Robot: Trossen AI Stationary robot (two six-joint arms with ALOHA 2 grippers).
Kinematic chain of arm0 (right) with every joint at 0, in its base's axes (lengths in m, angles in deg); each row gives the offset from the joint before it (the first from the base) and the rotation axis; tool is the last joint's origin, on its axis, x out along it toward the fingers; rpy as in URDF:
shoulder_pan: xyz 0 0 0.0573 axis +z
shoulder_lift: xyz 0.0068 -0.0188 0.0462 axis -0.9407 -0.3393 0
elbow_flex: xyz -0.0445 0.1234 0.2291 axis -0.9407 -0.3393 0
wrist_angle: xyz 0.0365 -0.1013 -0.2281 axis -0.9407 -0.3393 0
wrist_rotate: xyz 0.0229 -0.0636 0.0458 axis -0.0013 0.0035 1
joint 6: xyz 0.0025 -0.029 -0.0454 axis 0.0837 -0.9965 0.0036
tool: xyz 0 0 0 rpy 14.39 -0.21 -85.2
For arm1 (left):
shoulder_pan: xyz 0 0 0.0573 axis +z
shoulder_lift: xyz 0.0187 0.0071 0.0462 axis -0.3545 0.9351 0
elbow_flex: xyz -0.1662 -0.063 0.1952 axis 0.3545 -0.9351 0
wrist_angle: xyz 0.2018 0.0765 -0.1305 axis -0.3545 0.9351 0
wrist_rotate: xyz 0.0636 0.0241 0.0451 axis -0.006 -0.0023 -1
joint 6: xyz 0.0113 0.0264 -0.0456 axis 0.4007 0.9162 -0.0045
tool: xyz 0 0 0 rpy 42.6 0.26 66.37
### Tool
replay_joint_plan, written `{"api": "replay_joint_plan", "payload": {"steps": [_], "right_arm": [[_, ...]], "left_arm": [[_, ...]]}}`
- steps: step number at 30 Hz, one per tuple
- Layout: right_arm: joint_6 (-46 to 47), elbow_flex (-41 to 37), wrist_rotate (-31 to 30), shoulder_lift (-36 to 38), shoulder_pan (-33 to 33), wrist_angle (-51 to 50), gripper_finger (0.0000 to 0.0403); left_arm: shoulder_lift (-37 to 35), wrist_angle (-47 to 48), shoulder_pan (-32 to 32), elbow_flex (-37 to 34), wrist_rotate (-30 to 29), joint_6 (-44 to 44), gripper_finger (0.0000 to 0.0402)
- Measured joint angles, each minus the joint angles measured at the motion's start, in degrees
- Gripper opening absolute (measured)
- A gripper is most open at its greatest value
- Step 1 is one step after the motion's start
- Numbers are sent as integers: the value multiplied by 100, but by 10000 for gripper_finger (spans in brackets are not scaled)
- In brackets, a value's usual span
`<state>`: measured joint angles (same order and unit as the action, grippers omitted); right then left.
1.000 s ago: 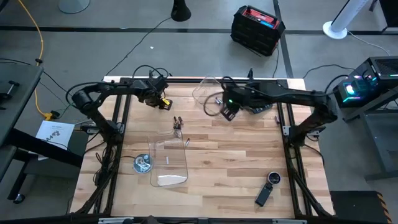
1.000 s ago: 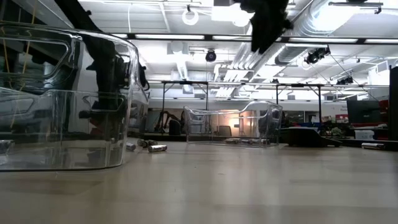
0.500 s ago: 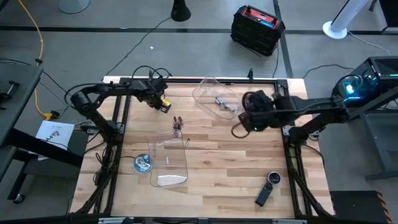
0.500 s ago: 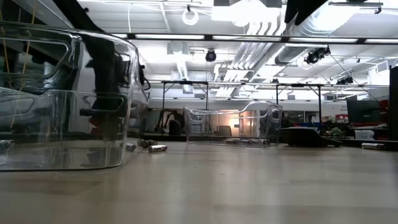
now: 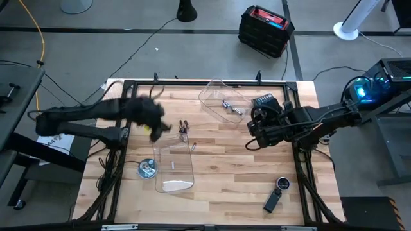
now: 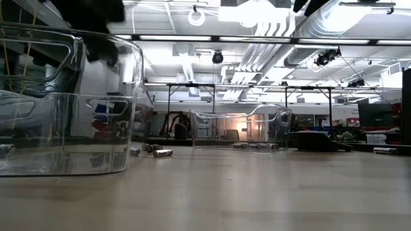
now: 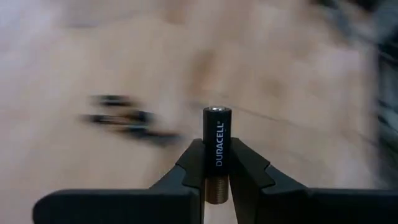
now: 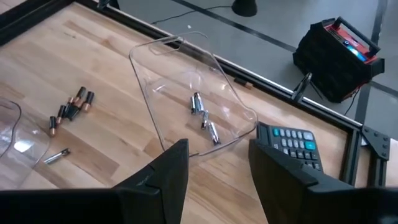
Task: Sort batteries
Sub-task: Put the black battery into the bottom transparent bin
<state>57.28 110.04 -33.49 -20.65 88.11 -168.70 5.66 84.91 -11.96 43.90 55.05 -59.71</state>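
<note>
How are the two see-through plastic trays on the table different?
The clear plastic tray at the table's back holds four silvery batteries; the clear plastic tray nearer the front holds just one. The back tray lies slanted to the table's edges, the front one roughly square. Both are transparent with rounded corners.

Left arm reaches from the table's left edge toward the middle-left, its left gripper [image 5: 154, 126] clamped on an upright dark battery [image 7: 217, 152] between both fingers [image 7: 193, 165]. Right arm comes in from the right, folded back over the right-centre of the table, right gripper [image 8: 219, 163] with fingers parted and holding nothing.
</note>
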Motion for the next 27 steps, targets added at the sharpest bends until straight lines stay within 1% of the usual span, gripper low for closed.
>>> {"api": "replay_joint_plan", "payload": {"steps": [3,6,7,9,11,14,16,19,21,23,25,27], "right_arm": [[-65,0,-92,-2,-31,0,161],[-136,0,-103,-2,-76,-2,161],[-151,0,-102,-2,-98,0,161],[-157,0,-103,-2,-135,-1,161],[-203,0,-101,-2,-158,-2,161],[-250,0,-98,-4,-158,-2,161],[-245,0,-80,-4,-158,-2,161],[-204,0,-59,-4,-156,5,161],[-202,0,24,-4,-157,55,161],[-200,0,96,-4,-158,109,161],[-200,0,138,-4,-158,165,161],[-200,0,210,-6,-158,209,161]], "left_arm": [[-112,56,-1131,0,-30,-219,31],[152,74,-1975,0,-146,-356,35],[294,33,-2155,-2,-206,-354,45],[618,-76,-2380,-1,-430,-352,78],[922,-30,-2395,74,-612,-306,117],[1290,145,-2145,452,-768,-104,170],[1462,373,-1832,826,-886,94,194],[1655,531,-1184,1338,-1232,396,210],[1802,513,-575,1564,-1291,403,212],[2038,481,85,1671,-1114,232,210],[2386,498,719,1667,-720,81,207],[2810,513,1178,1663,-371,-51,202]]}}
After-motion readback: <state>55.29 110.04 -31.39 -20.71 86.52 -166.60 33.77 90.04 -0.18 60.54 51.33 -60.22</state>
